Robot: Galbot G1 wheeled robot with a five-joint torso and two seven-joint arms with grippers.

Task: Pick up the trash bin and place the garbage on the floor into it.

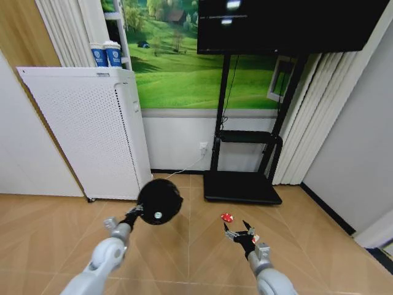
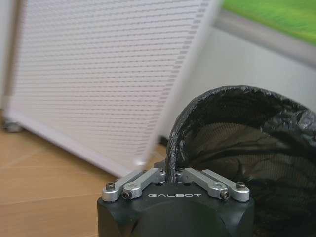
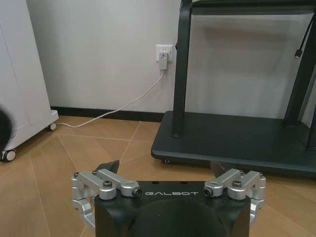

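While left hand (image 1: 136, 212) clamps bin (image 1: 159, 201) by rim, bin hangs above floor (image 1: 55, 233), beside white appliance (image 1: 92, 132). Right hand (image 1: 240, 231), fingers apart, hovers over floor before TV stand (image 1: 242, 185). Red scrap (image 1: 226, 217) lies just ahead of it; second scrap (image 1: 255, 238) beside it.

One trash bin (image 1: 159, 201), two red garbage scraps (image 1: 226, 217), two blue-labelled cups (image 1: 105, 54), one white perforated appliance (image 1: 92, 132).

white perforated appliance (image 1: 92, 132) | black TV stand (image 1: 242, 184) | meadow mural (image 1: 178, 67)
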